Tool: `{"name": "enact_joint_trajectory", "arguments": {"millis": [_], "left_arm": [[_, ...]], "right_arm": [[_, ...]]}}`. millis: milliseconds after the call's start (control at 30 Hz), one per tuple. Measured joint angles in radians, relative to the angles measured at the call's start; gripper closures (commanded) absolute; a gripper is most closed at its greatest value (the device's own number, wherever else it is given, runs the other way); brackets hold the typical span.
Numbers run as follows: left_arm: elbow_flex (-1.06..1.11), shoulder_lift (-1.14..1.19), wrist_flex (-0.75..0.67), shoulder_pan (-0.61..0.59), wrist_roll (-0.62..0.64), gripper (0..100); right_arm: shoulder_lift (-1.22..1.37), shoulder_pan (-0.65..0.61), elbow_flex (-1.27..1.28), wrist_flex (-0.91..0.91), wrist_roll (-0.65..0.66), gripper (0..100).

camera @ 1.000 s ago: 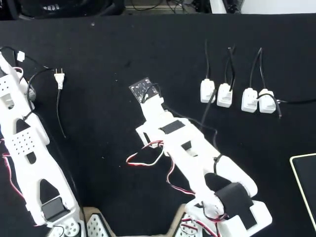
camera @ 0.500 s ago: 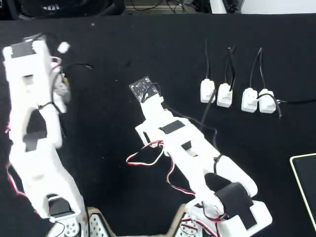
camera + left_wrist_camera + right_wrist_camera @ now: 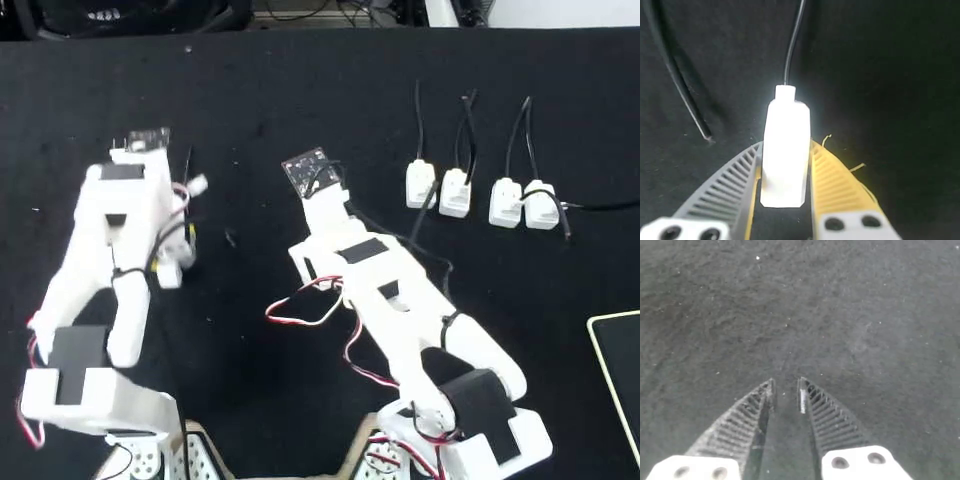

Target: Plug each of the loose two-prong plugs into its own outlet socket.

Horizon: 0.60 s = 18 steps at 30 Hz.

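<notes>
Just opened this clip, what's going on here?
The left tool is clamped on a white socket, whose cord trails off over the black cloth. The right tool hangs over bare cloth, jaws a slit apart, holding nothing. The other white sockets lie in a row farther right on the table, apart from both arms.

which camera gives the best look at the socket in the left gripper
The left wrist view: the white socket sits close up, clamped in the left gripper. In the high view the left arm hides most of it; the right wrist view faces black mat.
</notes>
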Motion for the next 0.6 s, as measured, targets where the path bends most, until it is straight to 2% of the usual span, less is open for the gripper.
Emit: {"name": "enact_joint_trajectory", "arguments": {"millis": [133, 367, 467, 600], "left_arm": [[0.129, -0.064, -0.043, 0.0, -0.002, 72], [0.147, -0.11, -0.054, -0.029, -0.104, 75], [0.147, -0.109, -0.078, -0.1, -0.147, 75], [0.149, -0.058, -0.181, -0.209, -0.222, 75]], "right_arm": [[0.0, 0.0, 0.0, 0.0, 0.0, 93.6], [0.0, 0.0, 0.0, 0.0, 0.0, 93.6], [0.0, 0.0, 0.0, 0.0, 0.0, 93.6], [0.0, 0.0, 0.0, 0.0, 0.0, 93.6]]}}
